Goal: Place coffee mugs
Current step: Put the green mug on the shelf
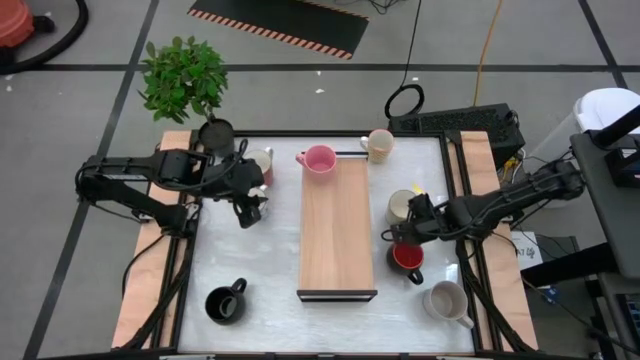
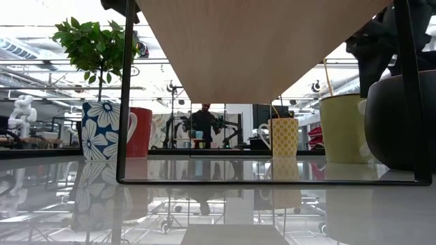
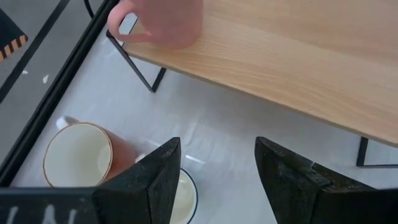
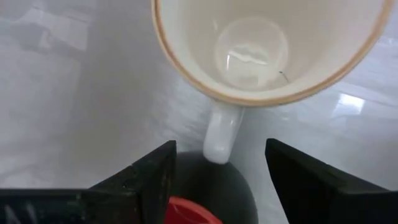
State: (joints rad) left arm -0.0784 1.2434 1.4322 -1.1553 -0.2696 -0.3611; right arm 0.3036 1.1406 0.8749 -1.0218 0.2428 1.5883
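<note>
white table (image 1: pixel 260 270), wooden shelf (image 1: pixel 337 235), perhaps eight mugs

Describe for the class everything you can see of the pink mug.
The pink mug is small, glossy and ceramic-looking, pink inside and out. It stands upright and looks empty. Its handle points toward the left arm's side. It sits at the far end of the long wooden shelf, touching only that board. No gripper holds it; the left gripper hangs open nearby over the table.
</note>
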